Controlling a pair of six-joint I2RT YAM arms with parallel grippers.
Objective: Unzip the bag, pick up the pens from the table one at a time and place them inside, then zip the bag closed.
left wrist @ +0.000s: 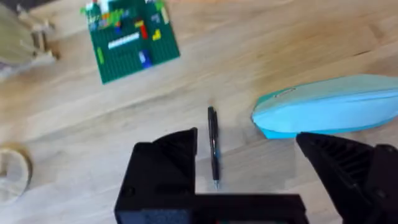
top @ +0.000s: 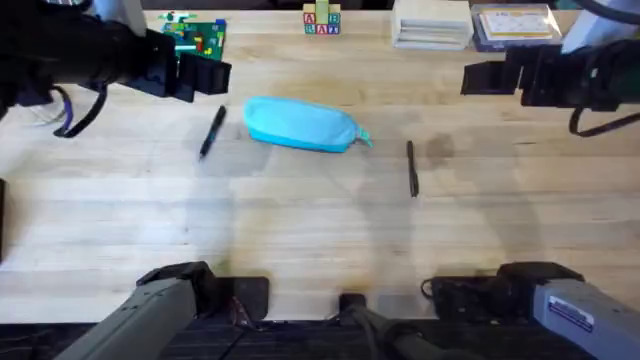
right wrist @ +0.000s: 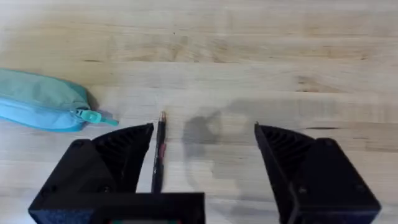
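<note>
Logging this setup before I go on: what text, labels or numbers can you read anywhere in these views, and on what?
Nothing reads cleanly.
Letter blocks at the table's far edge: letters too blurred to read.
Box at the far right: printed label, too small to read.
White sticker on the right arm's base: print illegible.
Bag, pens, green Lego baseplate: no text visible.

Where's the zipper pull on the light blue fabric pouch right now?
In the overhead view, the zipper pull sticks out of the light blue fabric pouch's right end, toward the right-hand thin dark pen.
</note>
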